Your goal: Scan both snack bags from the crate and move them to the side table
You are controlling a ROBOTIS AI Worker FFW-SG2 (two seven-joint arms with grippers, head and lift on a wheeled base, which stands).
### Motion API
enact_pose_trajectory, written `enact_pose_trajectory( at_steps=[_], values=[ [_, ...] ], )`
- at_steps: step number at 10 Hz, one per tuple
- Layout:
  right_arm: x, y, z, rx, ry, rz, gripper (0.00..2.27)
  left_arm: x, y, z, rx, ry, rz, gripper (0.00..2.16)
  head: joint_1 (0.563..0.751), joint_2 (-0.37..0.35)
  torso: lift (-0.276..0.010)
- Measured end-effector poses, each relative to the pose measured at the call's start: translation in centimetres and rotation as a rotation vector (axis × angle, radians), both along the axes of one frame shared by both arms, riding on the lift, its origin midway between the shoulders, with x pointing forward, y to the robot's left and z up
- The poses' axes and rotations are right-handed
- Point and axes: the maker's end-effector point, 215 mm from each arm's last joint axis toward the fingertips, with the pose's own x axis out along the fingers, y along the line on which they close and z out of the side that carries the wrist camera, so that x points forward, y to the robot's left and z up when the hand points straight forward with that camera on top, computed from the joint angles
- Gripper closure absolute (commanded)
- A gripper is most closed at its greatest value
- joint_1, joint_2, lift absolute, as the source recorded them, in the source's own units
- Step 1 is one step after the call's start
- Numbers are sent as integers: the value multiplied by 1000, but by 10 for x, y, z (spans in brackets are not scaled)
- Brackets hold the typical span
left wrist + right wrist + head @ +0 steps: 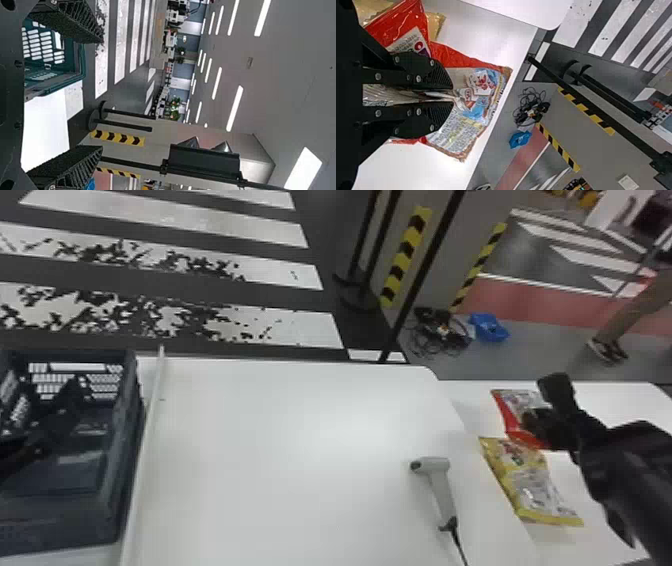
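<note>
Smooth side table (620,397), two crinkled bags (535,485)

I have the crate (131,430) at left, the scanner (440,477) on the table (300,430), and right, by the side table (620,400), one snack bag (517,401) behind the other snack bag (537,490)

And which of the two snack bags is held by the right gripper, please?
The red bag: its film is pinched in the right gripper, while the yellow bag lies ungripped on the side table.
</note>
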Motion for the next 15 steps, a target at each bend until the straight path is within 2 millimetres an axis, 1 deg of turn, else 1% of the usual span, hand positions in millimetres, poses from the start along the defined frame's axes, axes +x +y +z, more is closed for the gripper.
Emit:
enact_pose_trajectory(
  at_steps=[1, 2, 3, 4, 5, 6, 8, 9, 11, 12, 13, 14, 15],
  values=[
    [-7, -1, -8, 7, 15, -9, -2, 0, 0, 0, 0, 0, 0, 36, 695, -350, -95],
    [-11, -1, -9, 18, 9, -15, 9, 0, 0, 1, 0, -1, 0, 36, 695, -350, -95],
    [-13, 2, -4, 53, -29, -24, 33, 0, -1, 1, 0, -3, -1, 36, 695, -350, -95],
    [-14, 17, 7, 139, -97, -36, 60, 0, -1, 2, 0, -4, -1, 36, 695, -350, -95],
    [-10, 49, 20, 268, -180, -38, 60, 0, -1, 3, 0, -5, 2, 36, 695, -350, -95],
    [-4, 93, 34, 408, -262, -25, 60, 1, -1, 4, 0, -7, 9, 36, 695, -350, -95],
    [11, 195, 56, 621, -361, 50, 60, 3, 0, 10, 9, -17, 33, 36, 695, -348, -95],
    [17, 241, 64, 686, -384, 93, 76, 4, 3, 15, 11, -22, 52, 36, 695, -322, -95],
    [20, 323, 70, 800, -422, 151, 87, 7, 8, 19, 31, -28, 99, 36, 695, -215, -95],
    [19, 362, 75, 856, -446, 178, 87, 7, 6, 20, 47, -30, 114, 36, 695, -167, -95],
    [16, 393, 82, 871, -483, 205, 87, 6, 2, 21, 64, -32, 124, 36, 695, -150, -95],
    [12, 418, 95, 854, -549, 234, 87, 3, -3, 21, 78, -33, 128, 36, 695, -123, -95],
    [7, 437, 110, 815, -629, 254, 83, -1, -9, 19, 85, -29, 122, 36, 695, -105, -95]
  ],
)
